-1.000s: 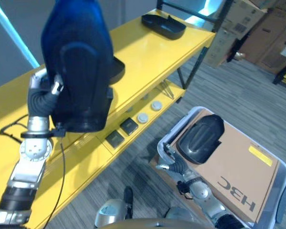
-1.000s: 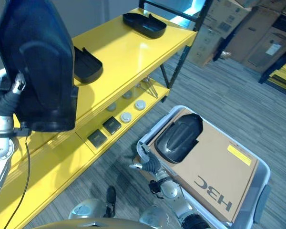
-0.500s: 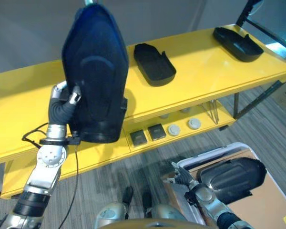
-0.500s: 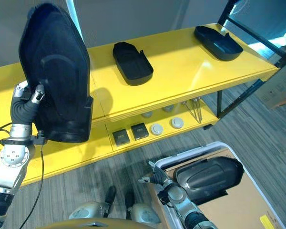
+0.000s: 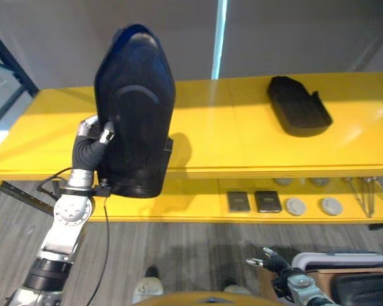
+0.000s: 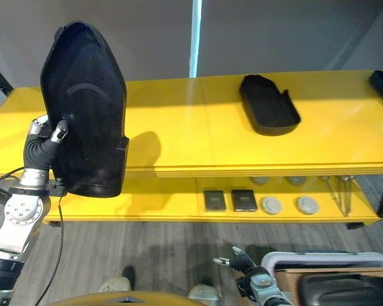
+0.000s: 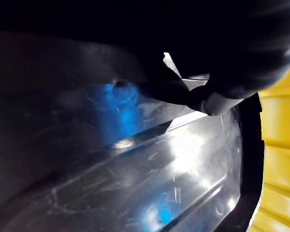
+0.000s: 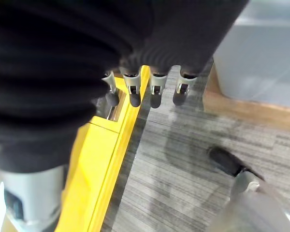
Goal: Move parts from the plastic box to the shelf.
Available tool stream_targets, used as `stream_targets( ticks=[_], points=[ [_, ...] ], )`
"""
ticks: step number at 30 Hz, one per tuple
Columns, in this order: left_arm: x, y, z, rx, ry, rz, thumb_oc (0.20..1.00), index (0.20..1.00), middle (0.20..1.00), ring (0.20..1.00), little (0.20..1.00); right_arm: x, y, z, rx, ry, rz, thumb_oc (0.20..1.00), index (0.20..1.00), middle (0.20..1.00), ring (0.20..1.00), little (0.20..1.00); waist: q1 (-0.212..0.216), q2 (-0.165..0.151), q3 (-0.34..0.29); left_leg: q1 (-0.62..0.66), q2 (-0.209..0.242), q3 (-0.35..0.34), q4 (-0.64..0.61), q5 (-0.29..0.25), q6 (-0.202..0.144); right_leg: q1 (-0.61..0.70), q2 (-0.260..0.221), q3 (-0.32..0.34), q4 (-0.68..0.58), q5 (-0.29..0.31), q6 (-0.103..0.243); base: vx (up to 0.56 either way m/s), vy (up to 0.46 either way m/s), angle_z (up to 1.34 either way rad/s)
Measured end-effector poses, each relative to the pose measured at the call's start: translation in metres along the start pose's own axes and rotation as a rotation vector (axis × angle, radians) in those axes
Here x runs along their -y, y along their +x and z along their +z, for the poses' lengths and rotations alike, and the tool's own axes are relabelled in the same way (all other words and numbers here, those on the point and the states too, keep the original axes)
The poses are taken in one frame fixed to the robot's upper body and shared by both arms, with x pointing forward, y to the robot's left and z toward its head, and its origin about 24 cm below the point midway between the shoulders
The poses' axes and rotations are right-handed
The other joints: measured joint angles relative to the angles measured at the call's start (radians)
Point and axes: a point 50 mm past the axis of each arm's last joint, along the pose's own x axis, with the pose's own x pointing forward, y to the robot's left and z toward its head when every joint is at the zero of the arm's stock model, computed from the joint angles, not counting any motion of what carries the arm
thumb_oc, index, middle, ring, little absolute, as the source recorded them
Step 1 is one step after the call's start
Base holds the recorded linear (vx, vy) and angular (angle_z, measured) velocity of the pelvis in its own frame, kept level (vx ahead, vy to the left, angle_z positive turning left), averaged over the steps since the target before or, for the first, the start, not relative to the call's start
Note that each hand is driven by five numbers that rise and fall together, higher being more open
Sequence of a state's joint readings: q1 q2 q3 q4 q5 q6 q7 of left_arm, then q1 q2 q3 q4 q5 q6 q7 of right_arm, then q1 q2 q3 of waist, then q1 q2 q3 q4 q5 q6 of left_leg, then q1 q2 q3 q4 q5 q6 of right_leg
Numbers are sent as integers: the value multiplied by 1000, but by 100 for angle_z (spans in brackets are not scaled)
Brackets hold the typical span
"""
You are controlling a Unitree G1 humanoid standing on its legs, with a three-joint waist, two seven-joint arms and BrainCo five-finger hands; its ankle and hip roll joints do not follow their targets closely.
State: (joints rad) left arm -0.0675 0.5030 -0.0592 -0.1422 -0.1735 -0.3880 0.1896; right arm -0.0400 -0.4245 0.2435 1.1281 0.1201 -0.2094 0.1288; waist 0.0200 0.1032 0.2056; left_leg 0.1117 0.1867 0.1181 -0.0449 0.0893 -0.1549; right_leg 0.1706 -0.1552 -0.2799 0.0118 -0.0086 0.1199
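Left eye view: a big black part carried upright in front of the yellow shelf.

The left hand (image 5: 97,131) has its fingers curled round the edge of the tall black part (image 5: 135,108), which stands on end, long axis vertical, raised over the front edge of the shelf (image 5: 223,137) toward its left end. The bare top board lies straight beyond the part, so I'd judge it must go forward and tip flat, alongside the black part (image 5: 298,105) already lying near the right end. Low by the plastic box (image 5: 345,260), the right hand (image 5: 271,261) hangs with fingers spread and relaxed, holding nothing; the left is clearly nearer.
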Motion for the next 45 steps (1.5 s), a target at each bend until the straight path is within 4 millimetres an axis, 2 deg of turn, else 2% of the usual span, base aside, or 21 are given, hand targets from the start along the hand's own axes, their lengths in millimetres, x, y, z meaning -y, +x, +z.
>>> stream_targets(
  ticks=[2, 4, 7, 9, 11, 12, 13, 14, 15, 17, 20, 22, 24, 27, 29, 31, 33, 34, 35, 38, 45],
  points=[
    [-8, -1, -3, -32, 12, 12, 200, 200, 200, 200, 200, -15, 2, -4, -35, 27, 31, 1000, 1000, 1000, 1000, 1000, 6, -59, -3, 24, -107, 20, -39, -8, 64, -3, -93, 54, -6, 4, 4, 111, 313, 1],
    [-14, 2, -3, -48, 15, 11, 200, 200, 200, 200, 200, -30, 3, -8, -57, 71, 53, 1000, 1000, 1000, 1000, 1000, 6, -91, -4, 14, -160, 21, -34, -15, 99, -33, -117, 71, 17, 27, -1, 134, 280, 1],
    [-18, 7, -4, -81, 37, -20, 200, 200, 200, 200, 200, -43, 2, -17, -123, 144, 65, 1000, 1000, 1000, 1000, 1000, 7, -101, -1, 28, -191, 35, -34, -28, 137, -62, -147, 72, 65, 94, 21, 170, 175, -10],
    [-19, 12, -6, -103, 33, -17, 200, 200, 200, 200, 200, -46, 3, -17, -138, 151, 66, 1000, 1000, 1000, 1000, 1000, 3, -105, 1, 40, -193, 54, -41, -34, 146, -87, -154, 69, 107, 110, 31, 114, 37, -32],
    [-21, 13, -11, -134, 18, 9, 200, 200, 200, 200, 200, -46, 3, -18, -153, 153, 63, 1000, 1000, 1000, 1000, 1000, -17, -103, 0, 46, -182, 70, -41, -39, 151, -106, -124, 104, 105, 91, 45, 124, 22, -19],
    [-22, 13, -15, -149, 8, 26, 200, 200, 200, 200, 200, -46, 2, -20, -157, 154, 61, 1000, 1000, 1000, 1000, 1000, -30, -104, 0, 46, -174, 67, -41, -39, 151, -108, -95, 123, 97, 72, 44, 83, -4, 0],
    [-22, 12, -21, -179, -5, 52, 200, 200, 200, 200, 200, -47, 1, -21, -156, 155, 62, 1000, 1000, 1000, 1000, 1000, -47, -101, 1, 43, -165, 51, -41, -36, 152, -111, -41, 181, 72, 51, 39, 53, -20, 27],
    [-22, 12, -27, -209, -17, 76, 200, 200, 200, 200, 200, -49, 0, -23, -161, 156, 65, 1000, 1000, 1000, 1000, 1000, -70, -113, -6, 32, -160, 33, -41, -34, 151, -117, 10, 228, 32, 44, 28, 116, -120, 53],
    [-18, 10, -34, -252, -49, 99, 200, 200, 200, 200, 200, -51, -5, -34, -193, 161, 63, 1000, 1000, 1000, 1000, 1000, -103, -132, -15, 11, -162, 7, -42, -27, 146, -131, 41, 246, -2, 69, -10, 117, -129, 51],
    [-7, 8, -40, -294, -134, 123, 200, 200, 200, 200, 200, -51, -11, -48, -246, 157, 64, 1000, 1000, 1000, 1000, 1000, -108, -119, -22, -10, -152, 5, -41, -21, 133, -121, 60, 245, -54, 84, -19, 42, -87, 17],
    [10, 6, -50, -357, -252, 187, 200, 200, 200, 200, 200, -47, -14, -53, -260, 163, 55, 1000, 1000, 1000, 1000, 1000, -126, -95, -16, -37, -141, 1, -40, -3, 125, -124, 77, 239, -95, 130, -35, -73, -75, -2],
    [24, 23, -59, -386, -301, 217, 200, 200, 200, 200, 200, -45, -11, -46, -241, 181, 43, 1000, 1000, 1000, 1000, 1000, -141, -92, -12, -80, -132, 5, -35, 10, 115, -171, 95, 242, -96, 136, -42, -97, -46, -8],
    [23, 40, -57, -377, -295, 250, 200, 200, 200, 200, 200, -42, -3, -32, -217, 216, 38, 1000, 1000, 1000, 1000, 1000, -165, -91, 11, -113, -127, 15, -36, 22, 111, -208, 100, 246, -96, 150, -45, -62, 15, -14],
    [20, 61, -58, -371, -293, 278, 200, 200, 200, 200, 200, -37, -2, -27, -215, 209, 44, 1000, 1000, 1000, 1000, 1000, -196, -81, 55, -113, -125, 27, -41, 19, 111, -216, 102, 267, -100, 152, -42, -12, 33, -15],
    [0, 92, -50, -340, -260, 328, 200, 200, 200, 200, 200, -24, 1, -20, -202, 193, 40, 1000, 1000, 1000, 1000, 1000, -230, -56, 108, -127, -126, 50, -41, 20, 108, -242, 98, 287, -102, 158, -43, 66, 18, -29],
    [-4, 106, -47, -348, -272, 341, 200, 200, 200, 200, 200, -20, -2, -25, -221, 184, 33, 1000, 1000, 1000, 1000, 1000, -264, -41, 124, -126, -122, 55, -41, 19, 105, -246, 102, 296, -102, 158, -44, 65, 34, -18],
    [-28, 132, -46, -396, -208, 401, 200, 200, 200, 200, 200, -8, 0, -12, -171, 160, 9, 1000, 1000, 1000, 1000, 1000, -278, -30, 178, -134, -120, 78, -41, 18, 104, -265, 102, 309, -102, 163, -44, -39, 27, -27],
    [-46, 147, -35, -404, -179, 434, 200, 200, 200, 200, 200, 2, 3, -2, -154, 157, -11, 1000, 1000, 1000, 1000, 1000, -296, -22, 217, -154, -124, 80, -41, 24, 104, -286, 101, 311, -97, 183, -40, -60, 31, -18],
    [-48, 153, -30, -398, -171, 427, 200, 200, 200, 200, 200, 8, 3, -1, -158, 153, -24, 1000, 1000, 1000, 1000, 1000, -298, -15, 233, -160, -124, 81, -41, 30, 99, -293, 101, 312, -96, 186, -43, -45, 23, -7],
    [-52, 163, -25, -437, -138, 423, 200, 200, 200, 200, 200, 15, 7, 11, -134, 124, -35, 1000, 1000, 1000, 1000, 1000, -295, -11, 276, -167, -121, 93, -41, 32, 101, -306, 105, 319, -95, 194, -53, -11, -16, -10],
    [-54, 161, -34, -542, -72, 343, 200, 200, 200, 200, 200, 14, 8, 16, -118, 145, -28, 1000, 1000, 1000, 1000, 1000, -282, -14, 277, -138, -121, 91, -41, 20, 91, -276, 104, 319, -95, 180, -46, -5, -16, 0]
  ],
)
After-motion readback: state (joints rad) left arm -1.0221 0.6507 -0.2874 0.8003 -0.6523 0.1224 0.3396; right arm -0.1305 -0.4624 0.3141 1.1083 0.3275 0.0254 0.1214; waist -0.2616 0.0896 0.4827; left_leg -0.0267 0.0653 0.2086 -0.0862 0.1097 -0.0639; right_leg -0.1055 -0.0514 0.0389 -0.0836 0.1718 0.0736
